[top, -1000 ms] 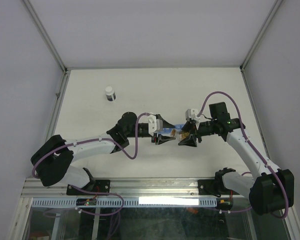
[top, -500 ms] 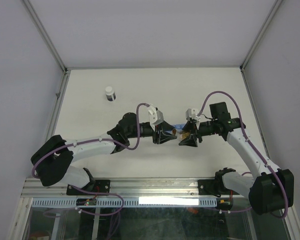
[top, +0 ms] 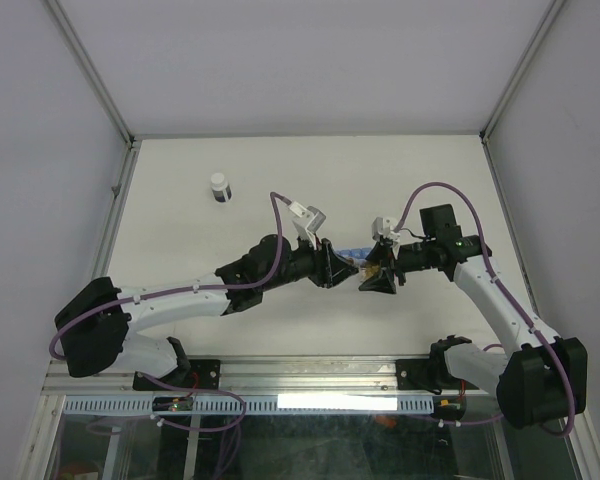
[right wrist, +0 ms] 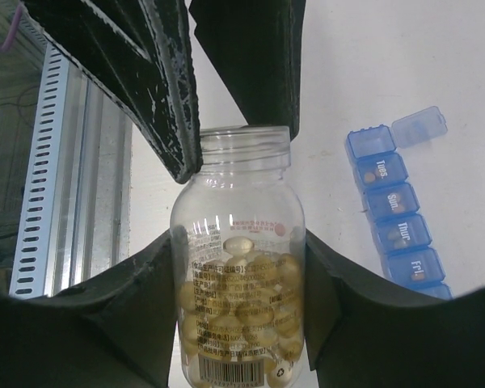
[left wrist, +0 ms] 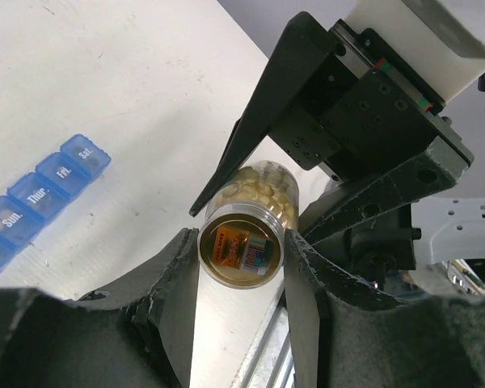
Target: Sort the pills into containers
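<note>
currently right gripper clamps bottle, left gripper pinches its neck; twist neck end slowly, bottle held level beside organiser.

Bottle about mid-table, clamped between left gripper on its left and right gripper on its right, mouth toward left gripper. Pills inside bottle, a few in pill box compartments. Pill box flat on table, just behind bottle, partly under grippers. Vial upright toward far-left corner, well apart.
</note>
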